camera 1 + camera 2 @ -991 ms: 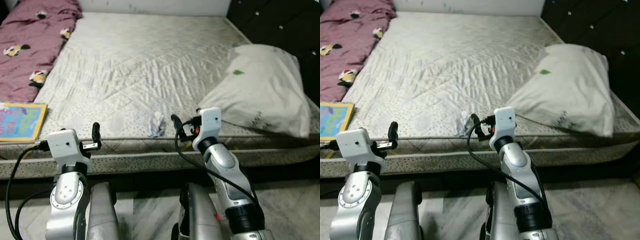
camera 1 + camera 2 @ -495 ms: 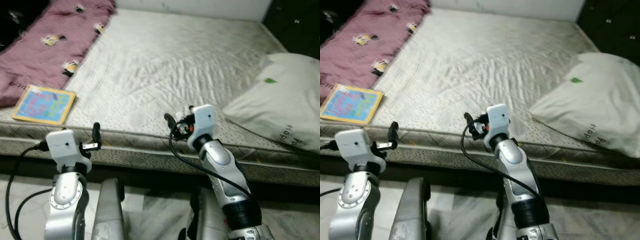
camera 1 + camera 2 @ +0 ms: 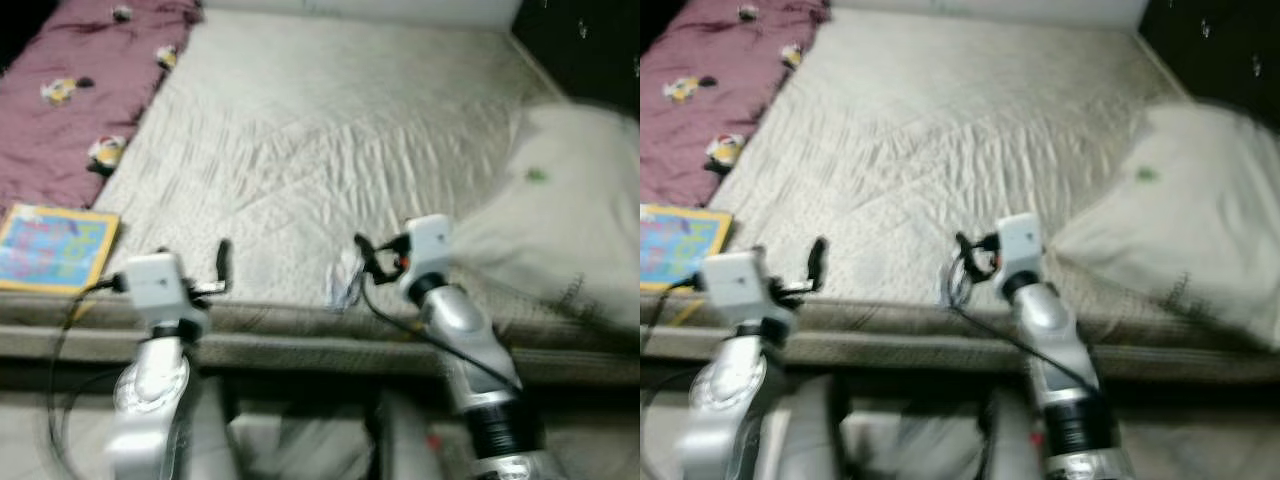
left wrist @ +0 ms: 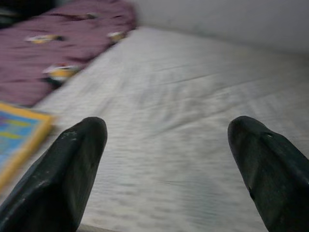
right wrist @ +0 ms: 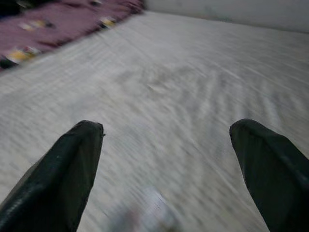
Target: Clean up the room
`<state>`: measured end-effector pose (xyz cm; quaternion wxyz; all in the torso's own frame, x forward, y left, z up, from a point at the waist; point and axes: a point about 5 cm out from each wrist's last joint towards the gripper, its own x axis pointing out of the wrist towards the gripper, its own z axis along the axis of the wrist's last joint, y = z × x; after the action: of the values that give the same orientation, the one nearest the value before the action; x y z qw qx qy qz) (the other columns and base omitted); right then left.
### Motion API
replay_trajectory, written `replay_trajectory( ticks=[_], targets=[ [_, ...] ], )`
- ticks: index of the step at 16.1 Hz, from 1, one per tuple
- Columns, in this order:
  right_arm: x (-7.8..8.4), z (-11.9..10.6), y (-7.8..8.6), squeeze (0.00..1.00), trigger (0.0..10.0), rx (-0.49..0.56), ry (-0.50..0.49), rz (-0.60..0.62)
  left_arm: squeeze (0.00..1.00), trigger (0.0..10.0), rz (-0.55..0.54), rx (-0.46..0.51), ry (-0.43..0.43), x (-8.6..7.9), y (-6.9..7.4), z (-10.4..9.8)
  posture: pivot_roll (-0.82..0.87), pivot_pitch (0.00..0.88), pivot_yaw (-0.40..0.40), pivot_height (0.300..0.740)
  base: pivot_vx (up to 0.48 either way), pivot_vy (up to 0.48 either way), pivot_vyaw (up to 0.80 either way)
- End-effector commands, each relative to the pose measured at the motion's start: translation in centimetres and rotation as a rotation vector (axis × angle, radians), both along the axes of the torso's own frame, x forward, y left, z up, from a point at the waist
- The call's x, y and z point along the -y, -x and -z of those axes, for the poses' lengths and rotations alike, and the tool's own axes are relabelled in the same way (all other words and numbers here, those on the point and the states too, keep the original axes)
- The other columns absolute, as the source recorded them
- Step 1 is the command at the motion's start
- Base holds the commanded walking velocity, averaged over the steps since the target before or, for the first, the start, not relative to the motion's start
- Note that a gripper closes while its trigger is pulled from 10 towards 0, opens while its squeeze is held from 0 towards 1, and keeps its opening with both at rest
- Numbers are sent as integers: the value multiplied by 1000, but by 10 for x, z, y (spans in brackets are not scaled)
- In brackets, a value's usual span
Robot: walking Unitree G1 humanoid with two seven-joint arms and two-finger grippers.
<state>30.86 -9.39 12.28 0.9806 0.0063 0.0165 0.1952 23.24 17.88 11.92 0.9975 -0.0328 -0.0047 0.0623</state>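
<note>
A bare quilted mattress (image 3: 330, 120) lies before me, and the picture is blurred. A small crumpled white and blue scrap (image 3: 345, 285) lies near its front edge. My right gripper (image 3: 362, 250) hangs open just beside and above that scrap, which is a pale smear (image 5: 145, 212) in the right wrist view. My left gripper (image 3: 222, 262) is open at the mattress's front edge, with nothing between its fingers (image 4: 72, 169). A colourful book (image 3: 50, 248) lies at the front left of the bed.
A maroon blanket (image 3: 70, 90) with cartoon prints covers the bed's left side. A large white pillow (image 3: 560, 230) rests at the right, against a dark headboard (image 3: 590, 40). The bed's front edge (image 3: 300, 335) runs just ahead of my arms.
The whole picture has swung sideways and gone blurred, so the camera has moved. Both arms keep the same raised pose, fingers apart.
</note>
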Motion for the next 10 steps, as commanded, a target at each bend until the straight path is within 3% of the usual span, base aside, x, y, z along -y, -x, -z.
replay_trajectory(
  ticks=[1, 5, 10],
  targets=[
    [0, 6, 3, 0, 10000, -18, 27, -19, 0, 10000, 11, 5, 15, 6, 0, -2, 13, 32, -67, 528, 0, 0, 0],
    [-4, 19, 6, 0, 10000, -82, 40, -50, 0, 10000, 3, -28, 15, 4, 9, 0, 40, 58, -72, 528, 0, 0, 0],
    [-13, 30, 10, 0, 10000, -132, 43, -114, 0, 10000, -14, -67, 17, 3, 25, 0, 76, 105, -80, 473, 0, 0, 0]
  ],
)
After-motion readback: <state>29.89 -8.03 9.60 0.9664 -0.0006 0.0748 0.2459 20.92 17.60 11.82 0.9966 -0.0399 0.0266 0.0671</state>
